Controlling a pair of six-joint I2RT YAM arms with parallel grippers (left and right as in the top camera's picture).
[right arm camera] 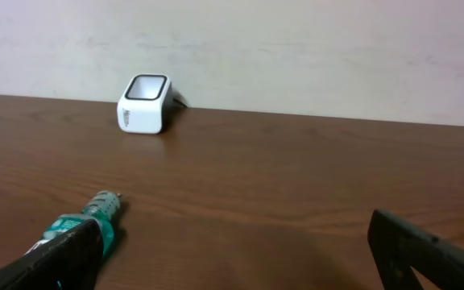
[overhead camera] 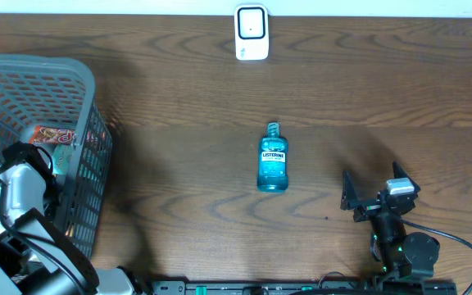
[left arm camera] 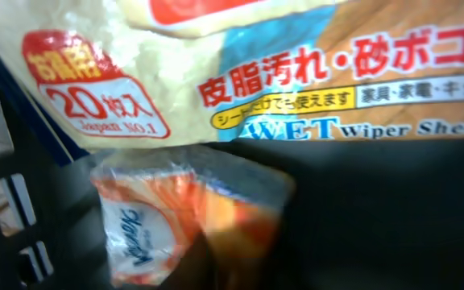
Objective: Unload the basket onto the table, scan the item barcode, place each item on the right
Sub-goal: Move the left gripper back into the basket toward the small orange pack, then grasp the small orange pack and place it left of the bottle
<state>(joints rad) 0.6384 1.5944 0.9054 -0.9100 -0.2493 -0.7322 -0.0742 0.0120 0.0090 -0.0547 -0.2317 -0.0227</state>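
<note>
Glossy blue plastic mouthwash bottle (overhead camera: 273,161) lies flat mid wooden table (overhead camera: 179,98). Boxy white scanner (overhead camera: 251,33) at far edge. Left gripper (overhead camera: 33,154) fingers together inside grey mesh basket (overhead camera: 88,168); hold unclear. Right gripper (overhead camera: 373,187) spread apart, empty.

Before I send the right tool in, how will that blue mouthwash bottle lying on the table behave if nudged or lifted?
The mouthwash bottle lies label-up, seemingly on a flat side, so it will probably slide rather than roll. It looks filled with blue liquid, so likely heavy for its size. The smooth plastic may slip in a light grip.
</note>
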